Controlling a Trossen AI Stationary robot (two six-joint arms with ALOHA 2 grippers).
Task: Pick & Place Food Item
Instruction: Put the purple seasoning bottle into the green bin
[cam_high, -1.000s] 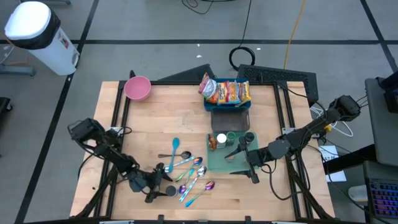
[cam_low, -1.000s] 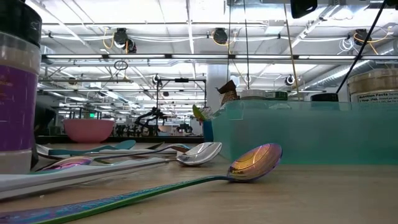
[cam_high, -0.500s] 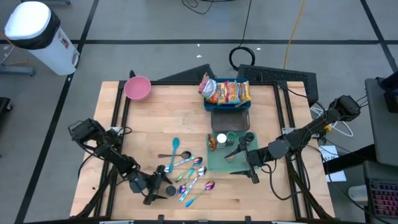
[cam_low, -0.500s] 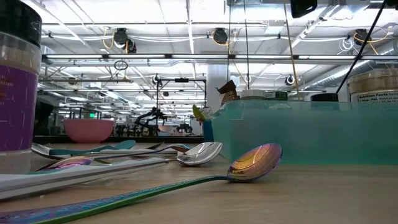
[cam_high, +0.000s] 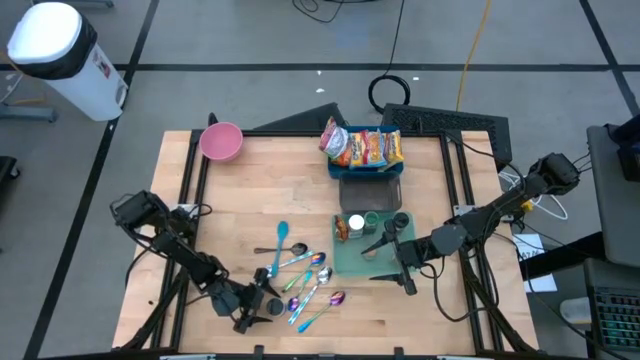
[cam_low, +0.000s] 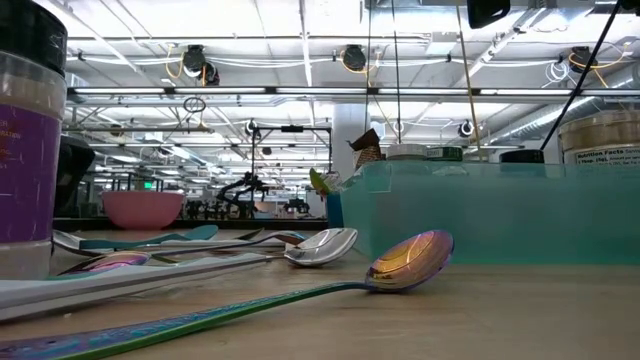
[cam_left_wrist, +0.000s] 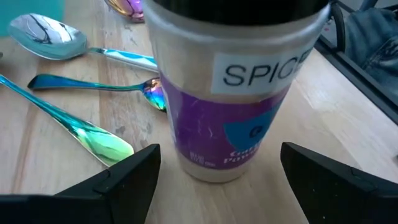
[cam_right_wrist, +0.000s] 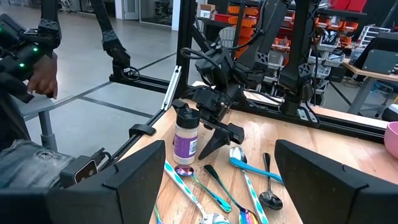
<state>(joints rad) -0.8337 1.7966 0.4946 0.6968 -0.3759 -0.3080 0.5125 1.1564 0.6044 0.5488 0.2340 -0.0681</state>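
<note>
Standing upright on the table (cam_high: 240, 190) beside the spoons (cam_high: 305, 285), the spice jar (cam_left_wrist: 230, 93) is flanked, not touched, by the left gripper's (cam_left_wrist: 214, 180) spread fingers; the right gripper (cam_right_wrist: 214, 180) is held spread near the teal tray (cam_high: 372, 262).

The spice jar (cam_left_wrist: 230, 93) stands upright on the wooden table near its front edge, just beside the spoons. It is a clear cylinder with a dark lid, pale powder inside, and a purple label under a white strip reading "SPICE". In the right wrist view the jar (cam_right_wrist: 185, 138) stands free, its lid on. The low view shows it (cam_low: 28, 140) at the far left.
</note>
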